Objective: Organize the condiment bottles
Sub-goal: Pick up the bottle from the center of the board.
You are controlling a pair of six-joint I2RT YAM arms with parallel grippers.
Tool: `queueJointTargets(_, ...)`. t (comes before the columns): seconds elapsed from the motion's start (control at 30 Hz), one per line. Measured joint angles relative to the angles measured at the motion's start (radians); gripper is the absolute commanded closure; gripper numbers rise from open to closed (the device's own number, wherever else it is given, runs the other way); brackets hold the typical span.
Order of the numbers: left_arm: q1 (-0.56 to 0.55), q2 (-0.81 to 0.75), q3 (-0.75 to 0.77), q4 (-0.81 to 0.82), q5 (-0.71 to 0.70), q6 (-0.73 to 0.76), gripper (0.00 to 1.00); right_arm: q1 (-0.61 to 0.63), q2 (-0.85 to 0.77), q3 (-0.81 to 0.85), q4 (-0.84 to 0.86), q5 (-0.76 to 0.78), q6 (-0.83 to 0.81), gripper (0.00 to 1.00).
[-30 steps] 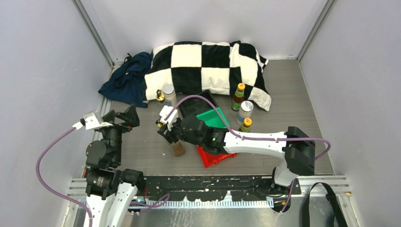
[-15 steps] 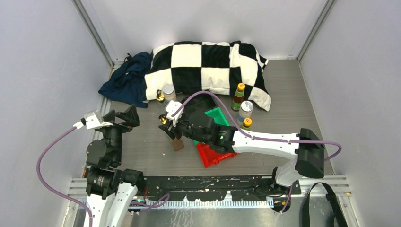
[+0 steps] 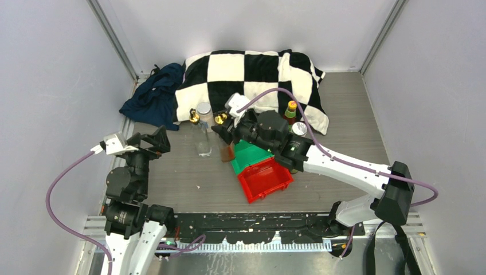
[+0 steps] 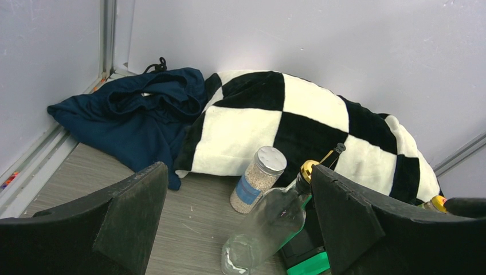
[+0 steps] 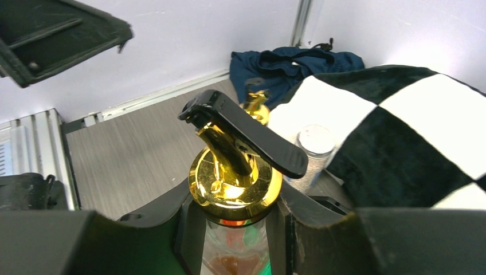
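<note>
My right fingers (image 5: 160,209) clamp a gold-topped bottle (image 5: 235,177) by its neck, which I judge is the carrying step. My left fingers (image 4: 132,206) gape wide. Next it needs lowering into the black tray.

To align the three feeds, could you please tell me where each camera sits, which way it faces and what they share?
Top external: above, behind the bases, looking down on the table; left arm and right arm show.
Left wrist: low, facing the checkered pillow; the open left gripper frames it.
Right wrist: faces the gold-topped glass bottle that the right gripper clamps.
All share the shaker jar.
</note>
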Motion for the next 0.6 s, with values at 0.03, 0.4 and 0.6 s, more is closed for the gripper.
queueJointTargets(0.03,0.0,0.001,0.0,0.0,0.0,0.0,0.05,-0.017,-0.007,0.001,-0.007,-0.014,0.0,0.99)
queueJointTargets(0.4,0.0,0.012,-0.002,0.001,0.01,0.0,0.05,-0.181,-0.008,0.092,-0.101,-0.198,0.001,0.99)
queueJointTargets(0.6,0.0,0.011,-0.006,0.001,0.018,0.0,0.05,-0.259,0.027,0.158,-0.116,-0.304,0.006,0.99)
